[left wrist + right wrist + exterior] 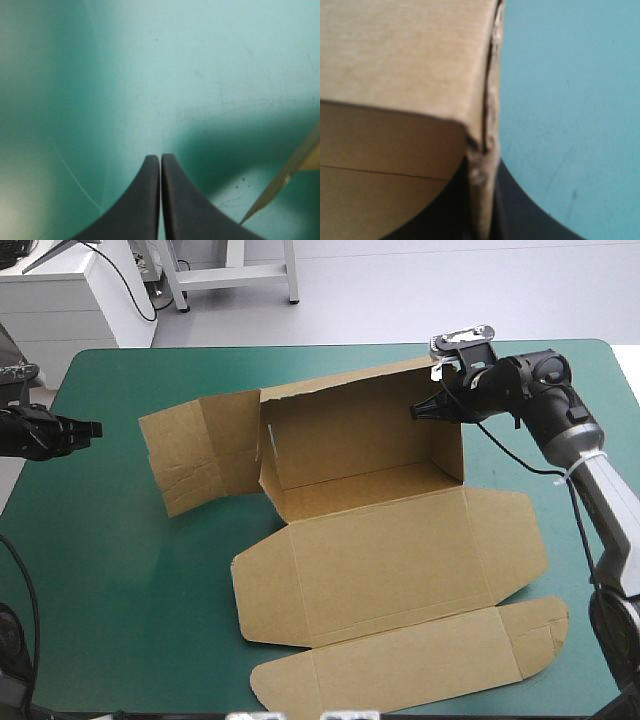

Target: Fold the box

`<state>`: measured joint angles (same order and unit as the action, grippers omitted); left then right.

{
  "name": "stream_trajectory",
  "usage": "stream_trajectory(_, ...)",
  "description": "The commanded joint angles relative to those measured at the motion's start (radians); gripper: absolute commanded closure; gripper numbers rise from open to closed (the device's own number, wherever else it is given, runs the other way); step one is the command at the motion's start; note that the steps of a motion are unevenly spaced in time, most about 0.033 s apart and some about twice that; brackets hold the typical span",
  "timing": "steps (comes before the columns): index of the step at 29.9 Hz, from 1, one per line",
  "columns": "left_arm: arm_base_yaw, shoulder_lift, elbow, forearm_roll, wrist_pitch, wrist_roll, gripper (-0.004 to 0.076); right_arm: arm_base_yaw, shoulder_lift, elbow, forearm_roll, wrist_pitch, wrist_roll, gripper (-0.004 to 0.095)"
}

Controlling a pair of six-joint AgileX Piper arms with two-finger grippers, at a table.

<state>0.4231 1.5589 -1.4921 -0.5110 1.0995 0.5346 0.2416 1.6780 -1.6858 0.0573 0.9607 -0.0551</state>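
Teal-green table (pixel 120 570), right claw (pixel 420 409) pinching box (pixel 380 550) corner

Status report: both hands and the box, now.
Left hand shut, empty, left of the box. Right hand shut on its right wall's top corner. Back and right walls raised, lid flat. Nothing in the way.

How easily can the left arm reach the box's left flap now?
Probably yes, easily: only bare teal-green cover lies between the left gripper and the flap, and its shut fingers hold nothing.
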Motion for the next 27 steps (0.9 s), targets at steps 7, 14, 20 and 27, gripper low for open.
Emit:
stream_trajectory(7, -0.002, -0.042, -0.028, -0.075, -0.010, -0.013, 0.0731, -0.006, 0.047, -0.152, 0.027, 0.286, 0.109, 0.0921)
stream_trajectory(14, -0.002, -0.042, -0.028, -0.123, -0.008, -0.013, 0.0731, -0.013, 0.091, -0.152, -0.002, 0.286, 0.156, 0.0921)
stream_trajectory(20, -0.002, -0.042, -0.028, -0.133, -0.021, -0.013, 0.0731, -0.013, 0.164, -0.154, -0.002, 0.286, 0.153, 0.0921)
stream_trajectory(27, -0.002, -0.042, -0.028, -0.123, -0.006, -0.013, 0.0731, -0.013, 0.226, -0.159, -0.016, 0.275, 0.164, 0.0921)
